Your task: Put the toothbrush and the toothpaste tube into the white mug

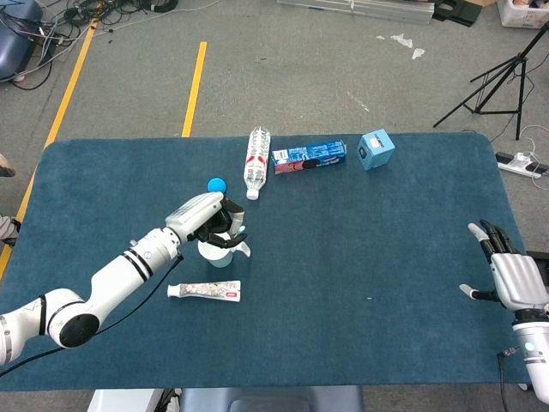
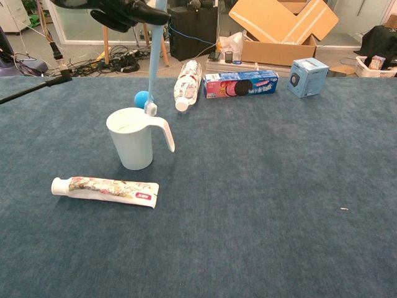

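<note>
Left robot hand [image 2: 121,12] gripping toothbrush [image 2: 152,68], above white mug [image 2: 133,138]

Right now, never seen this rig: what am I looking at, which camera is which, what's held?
It is a two-armed robot at a table covered in blue cloth, each arm ending in a five-finger hand. The head view looks down from above; the chest view looks across the table from low down.

The left hand holds a light blue toothbrush upright, head down, just above the rim of the white handled mug. The brush is not in the mug yet. The right hand is open, holding nothing, at the table's right edge.

Near the mug lies a patterned white toothpaste tube. Farther back are a small blue ball, a clear plastic bottle on its side, a blue cookie packet and a small light blue box.
</note>
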`<move>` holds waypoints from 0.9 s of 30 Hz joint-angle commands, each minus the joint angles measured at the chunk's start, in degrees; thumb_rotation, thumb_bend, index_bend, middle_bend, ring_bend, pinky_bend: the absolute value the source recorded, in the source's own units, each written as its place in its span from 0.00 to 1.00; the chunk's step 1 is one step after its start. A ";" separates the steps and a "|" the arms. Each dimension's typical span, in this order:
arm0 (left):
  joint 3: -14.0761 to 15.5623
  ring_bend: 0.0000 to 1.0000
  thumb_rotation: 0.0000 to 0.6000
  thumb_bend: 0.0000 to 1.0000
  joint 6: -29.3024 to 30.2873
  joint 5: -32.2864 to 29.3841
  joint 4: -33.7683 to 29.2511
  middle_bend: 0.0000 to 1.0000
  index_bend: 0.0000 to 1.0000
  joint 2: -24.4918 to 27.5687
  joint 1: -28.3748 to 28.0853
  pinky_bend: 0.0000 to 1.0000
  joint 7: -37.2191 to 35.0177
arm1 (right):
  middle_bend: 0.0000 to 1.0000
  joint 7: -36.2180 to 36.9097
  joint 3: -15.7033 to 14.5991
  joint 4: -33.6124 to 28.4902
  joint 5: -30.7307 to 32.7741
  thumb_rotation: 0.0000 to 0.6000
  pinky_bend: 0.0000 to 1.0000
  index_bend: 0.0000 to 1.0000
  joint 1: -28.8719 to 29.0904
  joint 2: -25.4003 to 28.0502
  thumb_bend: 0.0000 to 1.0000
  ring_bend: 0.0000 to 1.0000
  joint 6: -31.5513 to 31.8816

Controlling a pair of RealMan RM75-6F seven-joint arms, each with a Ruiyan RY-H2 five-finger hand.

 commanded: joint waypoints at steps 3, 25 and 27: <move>0.37 1.00 1.00 0.41 -0.44 -0.21 1.76 1.00 0.70 -1.55 -0.16 1.00 -0.23 | 0.02 0.18 0.04 0.03 0.04 1.00 0.40 0.11 0.00 0.07 0.01 0.01 -0.02; 1.69 1.00 1.00 0.41 -2.24 2.33 7.15 1.00 0.70 -4.65 1.97 1.00 -2.74 | 0.02 0.27 -0.01 0.06 0.10 1.00 0.40 0.11 0.05 0.09 0.01 0.01 -0.23; 1.87 1.00 1.00 0.41 -2.48 2.58 7.47 1.00 0.70 -4.81 2.25 1.00 -3.04 | 0.02 0.21 -0.01 0.11 0.16 1.00 0.40 0.11 0.07 0.02 0.01 0.01 -0.28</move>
